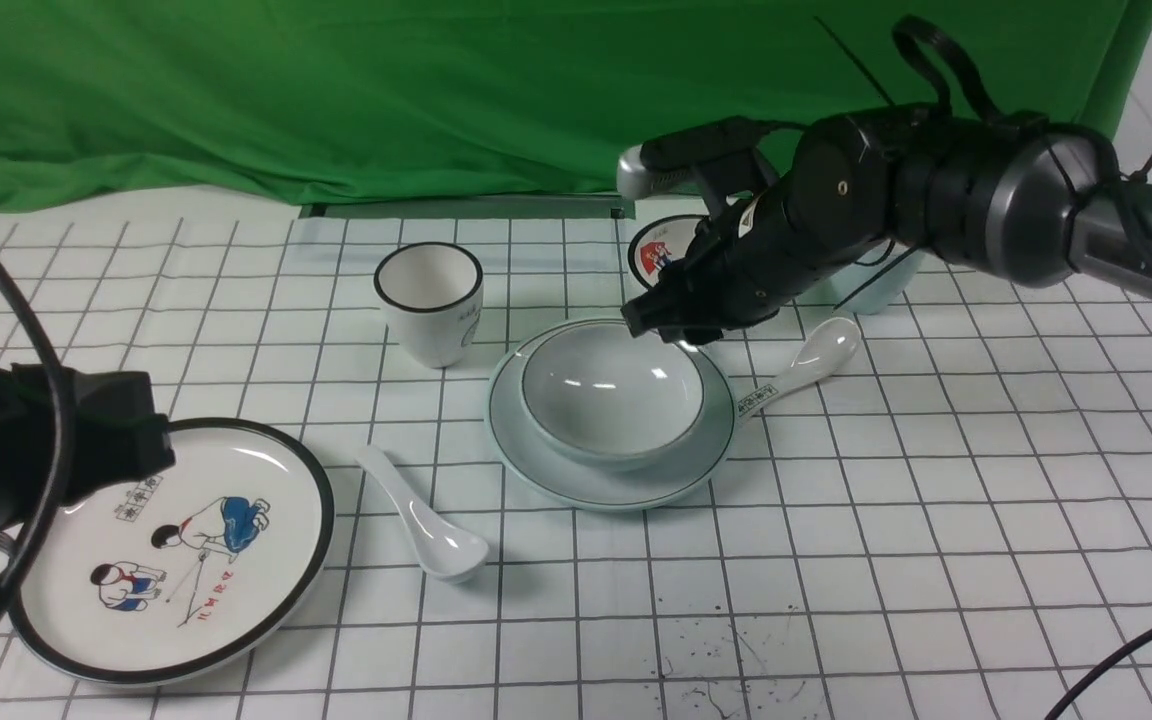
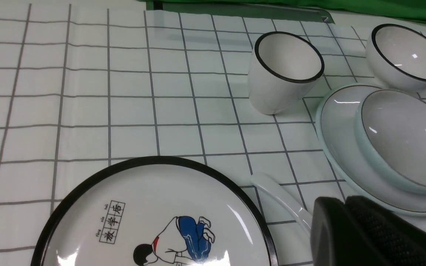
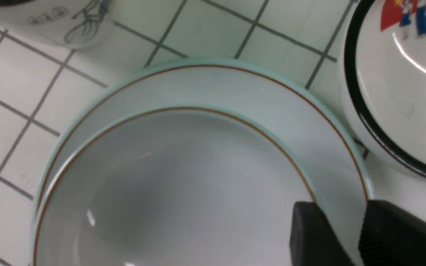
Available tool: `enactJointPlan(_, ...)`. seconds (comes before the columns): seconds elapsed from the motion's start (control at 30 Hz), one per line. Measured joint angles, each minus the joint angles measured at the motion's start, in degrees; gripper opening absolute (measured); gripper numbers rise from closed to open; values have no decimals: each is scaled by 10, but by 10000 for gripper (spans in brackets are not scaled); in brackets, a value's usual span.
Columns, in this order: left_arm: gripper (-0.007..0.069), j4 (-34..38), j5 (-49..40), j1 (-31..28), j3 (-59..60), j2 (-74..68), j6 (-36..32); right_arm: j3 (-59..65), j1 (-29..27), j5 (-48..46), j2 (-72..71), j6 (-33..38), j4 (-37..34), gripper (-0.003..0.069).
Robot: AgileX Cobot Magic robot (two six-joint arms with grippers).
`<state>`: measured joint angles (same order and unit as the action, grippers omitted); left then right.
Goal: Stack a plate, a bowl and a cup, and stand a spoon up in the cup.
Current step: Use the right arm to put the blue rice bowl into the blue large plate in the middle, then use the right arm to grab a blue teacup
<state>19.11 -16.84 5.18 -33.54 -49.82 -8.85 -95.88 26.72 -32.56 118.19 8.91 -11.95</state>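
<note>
Kim: Left gripper (image 1: 96,445) is nearest the lens, hanging over the picture plate (image 1: 266,480) at 8 o'clock from table centre. Its wrist view shows the jaws all but closed.

Ola: Why park there?

Kim: My judgement is that it is clear of the right arm there and close to the spoon.

Ola: Go on by size.

Kim: Plate (image 1: 616,488) lies flat on the cloth at centre. Bowl (image 1: 611,395) sits upright on it, roughly centred, so the broad piece is under the narrow one. Right gripper (image 1: 671,328) is at the bowl's 1 o'clock rim. The wrist view shows its fingers (image 3: 316,236) parted above the rim, not clamped on it.

Ola: Why the rim?

Kim: A wide, shallow bowl gives narrow jaws nothing else to pinch. The bowl looks seated, so I judge this step is done.

Ola: Cup?

Kim: Cup (image 1: 886,290) stands upright at 2 o'clock from the plate, half hidden behind the right arm and not yet stacked. It is near that arm, so a natural next pick. White cup (image 1: 429,303) at 11 o'clock is the decoy.

Ola: Spoon?

Kim: Spoon (image 1: 423,517) lies on the cloth at 8 o'clock, scoop up, just beside the picture plate. Labelled spoon (image 1: 801,375) is at 3 o'clock with its handle end at the plate's rim, so the arm could nudge it on lifting away.
</note>
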Motion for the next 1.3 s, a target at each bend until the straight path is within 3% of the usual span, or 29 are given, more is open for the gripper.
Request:
enactJointPlan(0.17, -8, 0, -4, 0, 0, 0, -2, -43, -54, -45, -32, 5, 7, 310)
enactJointPlan(0.37, -8, -1, 10, 0, 0, -1, -2, -67, -181, -34, -42, -11, 12, 447)
enactJointPlan(0.5, -8, -1, 22, 0, 0, -17, -2, -67, -229, -20, -1, -21, 2, 462)
enactJointPlan(0.7, -8, 0, 24, 0, 0, -60, -4, -94, -236, 8, 67, -27, -12, 461)
enactJointPlan(0.87, -8, 0, 25, 0, 0, -86, -4, -166, -232, -4, 117, -29, -14, 401)
enactJointPlan(1.0, -8, 0, 27, 0, 0, -92, -7, -197, -227, -28, 139, -18, -14, 190)
enactJointPlan(1.03, -8, 0, 27, 0, 0, -92, -7, -197, -226, -28, 139, -18, -14, 190)
enactJointPlan(1.1, -8, 0, 27, 0, 0, -92, -7, -198, -223, -35, 139, -9, -13, 94)
enactJointPlan(1.3, -8, 0, 27, 0, 0, -92, -7, -205, -223, -63, 124, 36, -12, 78)
